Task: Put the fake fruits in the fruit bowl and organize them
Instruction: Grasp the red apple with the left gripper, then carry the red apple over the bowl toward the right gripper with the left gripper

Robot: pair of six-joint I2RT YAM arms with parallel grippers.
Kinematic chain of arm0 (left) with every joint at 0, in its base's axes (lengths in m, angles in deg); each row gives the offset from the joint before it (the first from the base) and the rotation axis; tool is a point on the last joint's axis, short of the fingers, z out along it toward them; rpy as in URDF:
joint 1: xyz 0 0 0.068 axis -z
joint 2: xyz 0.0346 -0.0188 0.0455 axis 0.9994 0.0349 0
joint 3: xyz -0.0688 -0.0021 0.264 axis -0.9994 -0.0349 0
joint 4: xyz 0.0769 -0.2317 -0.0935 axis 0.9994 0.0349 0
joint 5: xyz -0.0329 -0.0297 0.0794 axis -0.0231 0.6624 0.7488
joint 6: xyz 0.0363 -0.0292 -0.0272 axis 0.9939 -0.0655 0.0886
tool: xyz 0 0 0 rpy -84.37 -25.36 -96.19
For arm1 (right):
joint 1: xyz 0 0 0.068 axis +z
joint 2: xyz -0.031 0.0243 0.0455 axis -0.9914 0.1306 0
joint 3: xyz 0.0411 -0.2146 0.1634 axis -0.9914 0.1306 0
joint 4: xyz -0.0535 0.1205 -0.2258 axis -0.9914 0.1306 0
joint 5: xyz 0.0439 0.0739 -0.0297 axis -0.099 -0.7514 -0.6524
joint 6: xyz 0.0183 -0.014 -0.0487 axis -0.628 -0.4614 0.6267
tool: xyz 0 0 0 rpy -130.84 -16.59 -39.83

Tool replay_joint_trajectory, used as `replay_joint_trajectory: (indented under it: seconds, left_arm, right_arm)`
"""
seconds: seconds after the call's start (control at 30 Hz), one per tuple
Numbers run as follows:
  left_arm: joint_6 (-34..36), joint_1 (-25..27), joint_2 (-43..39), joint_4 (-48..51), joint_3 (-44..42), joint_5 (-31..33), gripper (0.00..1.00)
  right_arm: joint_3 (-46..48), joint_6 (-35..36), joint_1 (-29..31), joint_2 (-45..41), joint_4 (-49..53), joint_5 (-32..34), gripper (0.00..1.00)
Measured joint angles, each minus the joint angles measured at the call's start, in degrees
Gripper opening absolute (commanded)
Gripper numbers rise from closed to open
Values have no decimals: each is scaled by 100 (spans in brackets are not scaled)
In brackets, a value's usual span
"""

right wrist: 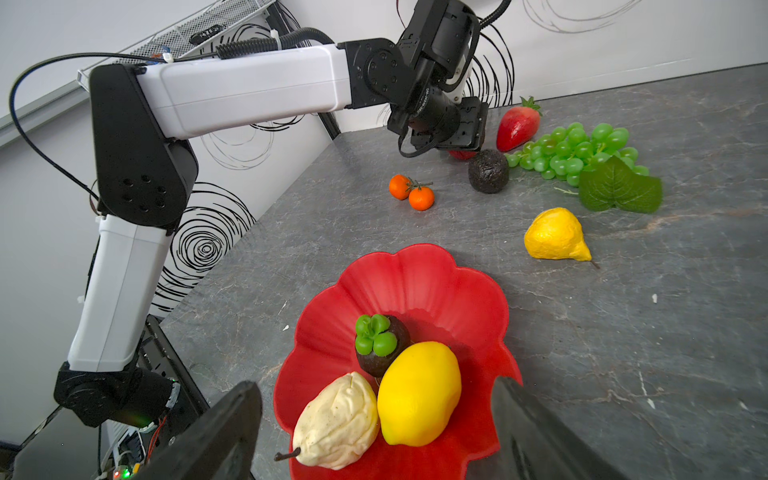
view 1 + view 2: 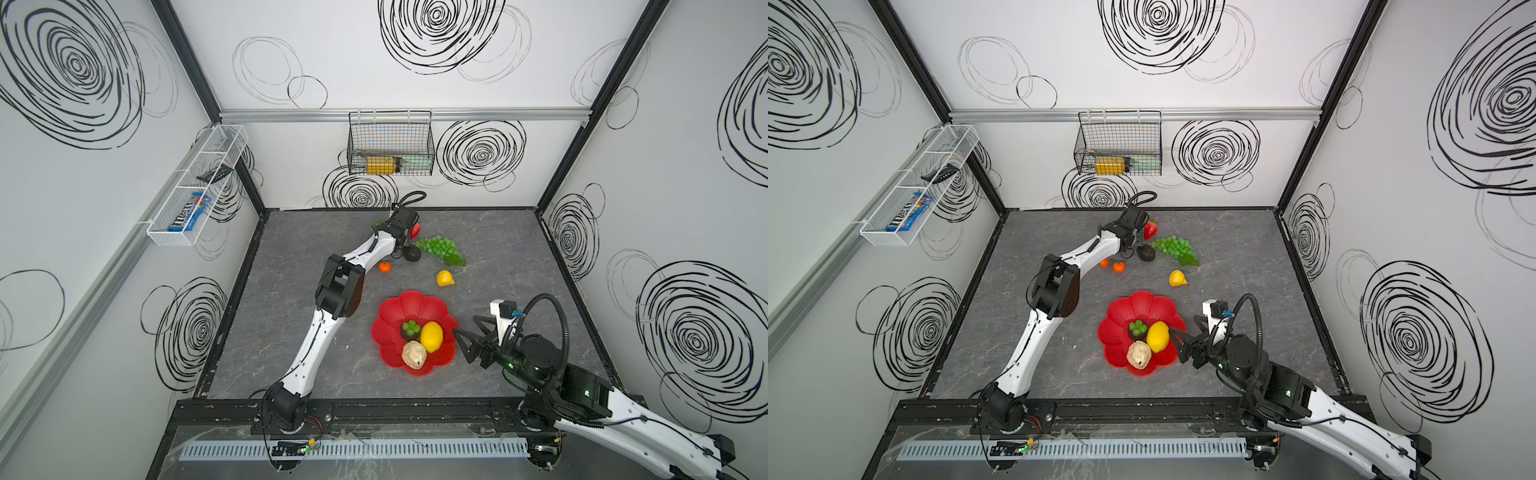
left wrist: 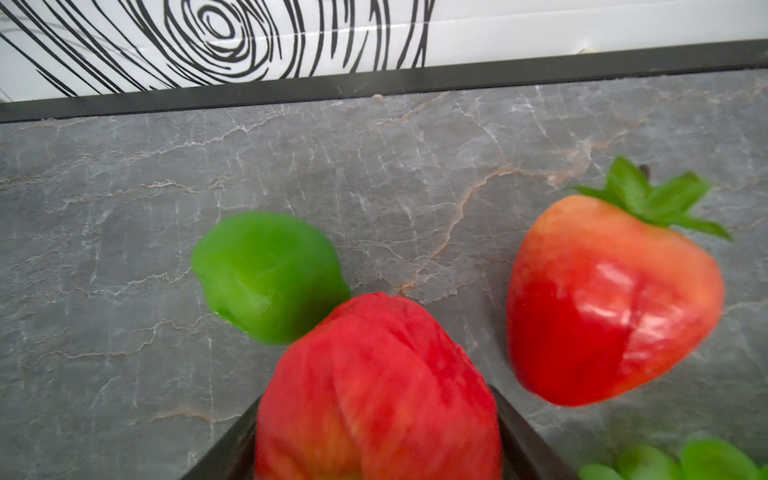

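Fruit bowl (image 2: pixel 415 305): 3 fruits (image 2: pixel 432 336), 8 outside, L hand (image 3: pixel 376 397) round apple (image 3: pixel 374 353), grip unclear, R hand (image 2: pixel 466 328) wide

Blurred in the left wrist view: lime (image 3: pixel 270 276), red apple (image 3: pixel 374 395) between dark jaws, cut by the edge, grip unclear. Behind the left arm (image 2: pixel 374 249) in a top view, 1 of 2 oranges (image 2: pixel 385 267).
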Motion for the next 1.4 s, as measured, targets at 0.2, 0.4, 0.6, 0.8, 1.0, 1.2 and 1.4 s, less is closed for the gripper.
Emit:
replay_joint_trajectory:
  seconds: [0.2,0.4,0.6,0.8,1.0,1.2,1.4]
  left_arm:
    - [0,0,-820,-391,-1307,-61,68]
    - [-28,0,-2190,-866,-2761,-289,68]
    - [-160,-4,-3875,-1705,-4439,-745,68]
    - [-675,0,-5375,-2518,-6349,-1937,68]
    - [-1202,122,-6485,-2953,-7779,-3147,68]
    - [-1410,398,-7635,-2935,-8655,-3694,68]
    - [-1458,603,-8555,-2715,-9165,-3936,69]
  right_arm:
    - [0,0,-2,85,-4,2,91]
    - [0,0,-33,236,-55,-2,91]
    - [-2,-4,-52,498,-138,-31,91]
    - [61,190,-79,743,-605,-210,91]
    - [483,1152,-120,994,-1521,-627,95]
    - [1062,2203,-330,1469,-3040,-1145,97]
    - [920,2745,-966,2975,-4127,-1965,94]
